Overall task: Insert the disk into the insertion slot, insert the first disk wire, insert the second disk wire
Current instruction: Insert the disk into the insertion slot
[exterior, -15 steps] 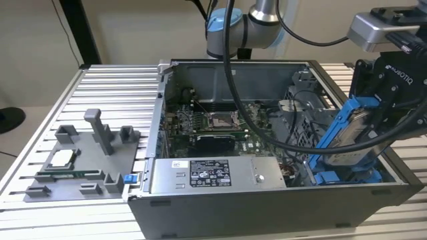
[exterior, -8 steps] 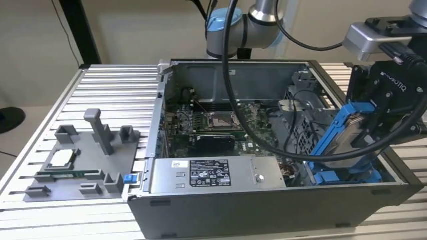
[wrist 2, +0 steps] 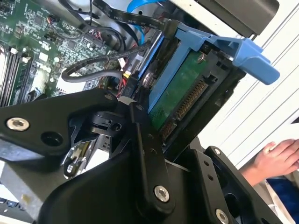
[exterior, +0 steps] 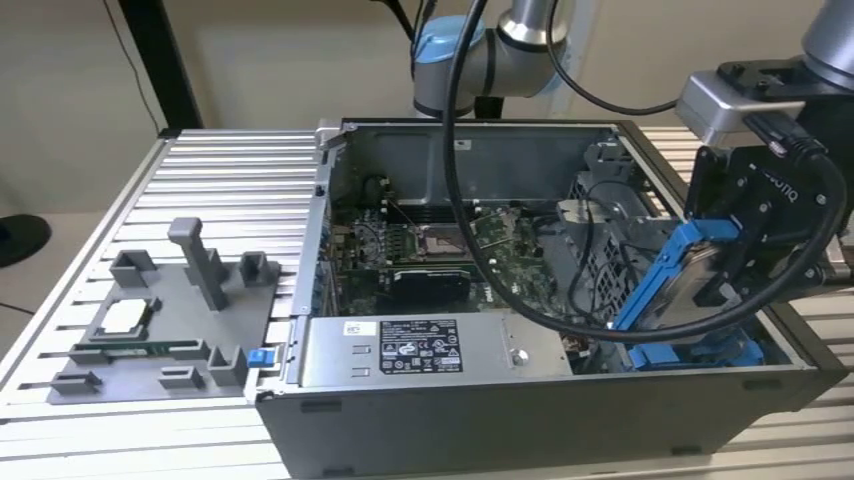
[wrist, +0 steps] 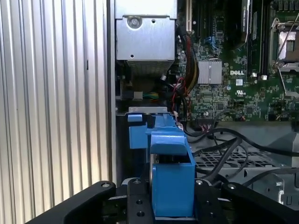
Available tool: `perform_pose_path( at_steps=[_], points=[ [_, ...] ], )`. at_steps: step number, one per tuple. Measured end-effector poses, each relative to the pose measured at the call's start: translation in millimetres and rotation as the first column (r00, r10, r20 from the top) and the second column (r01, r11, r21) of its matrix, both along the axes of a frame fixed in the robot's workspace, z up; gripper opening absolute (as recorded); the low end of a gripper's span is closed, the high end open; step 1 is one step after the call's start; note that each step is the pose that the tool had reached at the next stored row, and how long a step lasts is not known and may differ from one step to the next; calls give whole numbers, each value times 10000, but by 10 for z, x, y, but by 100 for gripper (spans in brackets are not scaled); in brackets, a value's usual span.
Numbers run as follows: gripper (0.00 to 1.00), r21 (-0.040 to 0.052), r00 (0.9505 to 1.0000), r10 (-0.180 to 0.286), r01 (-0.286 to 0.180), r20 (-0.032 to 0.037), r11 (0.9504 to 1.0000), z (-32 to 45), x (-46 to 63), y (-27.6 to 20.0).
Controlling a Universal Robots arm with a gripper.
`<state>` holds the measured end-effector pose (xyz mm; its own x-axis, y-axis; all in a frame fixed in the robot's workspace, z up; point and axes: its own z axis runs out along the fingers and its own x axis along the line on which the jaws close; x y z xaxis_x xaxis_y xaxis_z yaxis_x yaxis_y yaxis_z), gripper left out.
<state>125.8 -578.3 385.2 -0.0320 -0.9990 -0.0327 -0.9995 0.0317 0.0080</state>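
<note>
While the gripper is closed on the tilted disk above the slot | judged best: square it to the slot's sides first | keep the cables clear.

The case is open above, yet the disk, gripped in the pincer, hangs tilted over the slot, a black cable droops across the opening beside it, more cables lie over the cage, and the power box stands near on the exterior view's left.

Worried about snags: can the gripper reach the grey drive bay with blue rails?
Probably yes: the gripper holds the blue-framed silver disk tilted just above the blue-railed bay; a black cable loops close beside.
</note>
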Motion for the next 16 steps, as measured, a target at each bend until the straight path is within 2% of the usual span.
perform_pose_path(
  at_steps=[6,7,14,16],
  points=[
    [0,4,10000,0,0,-1,10000,0,0,0],
    [100,1,10000,0,0,-1,10000,5,0,-1],
    [100,3,10000,0,0,-1,10000,158,-1,0],
    [100,8,10000,-1,1,-1,10000,164,-1,18]
  ],
)
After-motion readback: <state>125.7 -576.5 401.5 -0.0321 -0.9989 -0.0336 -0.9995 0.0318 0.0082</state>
